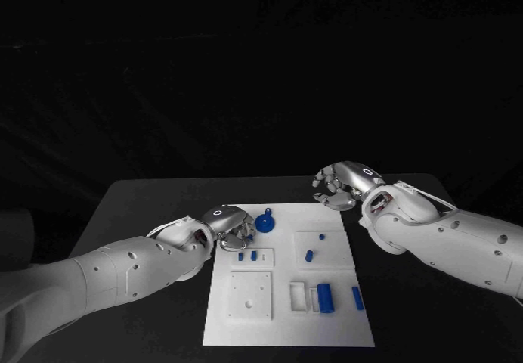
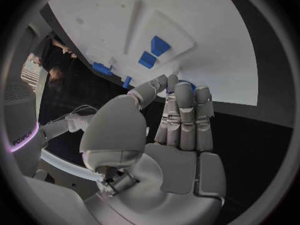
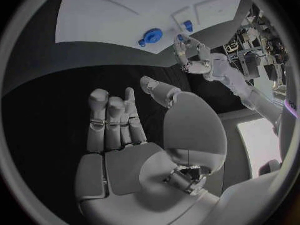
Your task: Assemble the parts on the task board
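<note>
Task board (image 1: 286,318) recesses hold blue parts (image 1: 325,296); blue gear (image 1: 265,222) on board.

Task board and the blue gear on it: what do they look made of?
Task board: looks like matte white plastic, with a flat, even surface and crisp-edged raised blocks; painted metal can't be ruled out. Blue gear: probably moulded or printed plastic, uniform saturated blue, no metallic shine.

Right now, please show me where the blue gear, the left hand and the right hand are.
blue gear (image 1: 266,223): head view, centre of its round face.
left hand (image 1: 227,227): head view, middle of the hand.
right hand (image 1: 345,184): head view, middle of the hand.
</note>
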Controlling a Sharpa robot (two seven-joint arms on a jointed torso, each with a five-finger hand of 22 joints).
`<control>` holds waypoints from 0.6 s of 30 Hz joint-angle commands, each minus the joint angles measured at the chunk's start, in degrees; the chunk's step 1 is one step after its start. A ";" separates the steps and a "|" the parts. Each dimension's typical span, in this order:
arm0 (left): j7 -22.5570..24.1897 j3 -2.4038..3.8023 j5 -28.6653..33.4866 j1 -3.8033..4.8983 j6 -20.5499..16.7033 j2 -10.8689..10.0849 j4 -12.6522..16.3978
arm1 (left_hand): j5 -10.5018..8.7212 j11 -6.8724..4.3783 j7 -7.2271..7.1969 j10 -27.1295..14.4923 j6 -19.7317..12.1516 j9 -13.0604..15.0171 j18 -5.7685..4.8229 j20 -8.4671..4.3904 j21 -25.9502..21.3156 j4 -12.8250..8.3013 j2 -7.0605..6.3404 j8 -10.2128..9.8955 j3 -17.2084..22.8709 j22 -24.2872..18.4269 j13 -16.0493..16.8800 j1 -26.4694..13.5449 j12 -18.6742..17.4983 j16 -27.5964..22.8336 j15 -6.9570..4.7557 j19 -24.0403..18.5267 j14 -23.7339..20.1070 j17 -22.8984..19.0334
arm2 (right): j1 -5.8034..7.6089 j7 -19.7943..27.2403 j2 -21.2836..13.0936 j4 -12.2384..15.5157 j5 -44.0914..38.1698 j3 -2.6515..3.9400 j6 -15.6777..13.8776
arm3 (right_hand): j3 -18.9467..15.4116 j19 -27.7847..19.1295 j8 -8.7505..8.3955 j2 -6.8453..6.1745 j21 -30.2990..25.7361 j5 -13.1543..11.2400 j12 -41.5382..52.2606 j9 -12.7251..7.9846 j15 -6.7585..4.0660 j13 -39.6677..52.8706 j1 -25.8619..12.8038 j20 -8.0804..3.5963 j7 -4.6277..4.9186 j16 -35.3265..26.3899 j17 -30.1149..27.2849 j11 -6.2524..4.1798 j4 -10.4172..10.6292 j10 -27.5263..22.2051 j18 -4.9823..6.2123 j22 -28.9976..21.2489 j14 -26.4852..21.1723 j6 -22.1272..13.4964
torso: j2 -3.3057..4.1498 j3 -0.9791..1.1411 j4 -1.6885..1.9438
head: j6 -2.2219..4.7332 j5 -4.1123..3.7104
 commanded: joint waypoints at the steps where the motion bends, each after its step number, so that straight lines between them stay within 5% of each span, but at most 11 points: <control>1: 0.25 0.01 0.40 -0.21 0.16 0.58 -0.70 | 0.22 0.01 -0.75 -0.23 1.15 2.53 1.05 -1.92 0.02 0.25 0.50 0.16 -0.12 0.08 0.07 -0.02 -0.35 0.03 -0.17 0.30 0.40 0.06 | 0.02 0.41 0.06 0.18 -0.24 0.03 0.04 | 0.28 0.04 -0.13 0.07 -0.29 0.29 -0.12 -0.09 0.43 -0.07 0.51 -0.24 0.95 -0.31 -0.06 0.16 0.00 -0.14 3.07 0.51 0.02 -0.72 | 0.01 -0.02 0.01 | 0.04 0.05; 18: -0.16 0.02 0.42 -0.80 1.06 1.71 -2.96 | 0.15 0.02 -0.73 -0.26 1.12 2.61 1.07 -1.91 0.09 0.24 0.59 0.11 -0.18 0.20 0.18 0.00 -0.42 0.03 -0.16 0.33 0.39 0.10 | 0.02 0.35 0.15 0.43 -0.30 0.03 0.19 | 0.36 0.07 -0.10 0.08 -0.31 0.29 -0.11 -0.12 0.42 -0.09 0.54 -0.23 0.93 -0.31 -0.08 0.14 0.04 -0.12 3.07 0.52 0.04 -0.65 | 0.02 -0.01 -0.04 | -0.15 0.03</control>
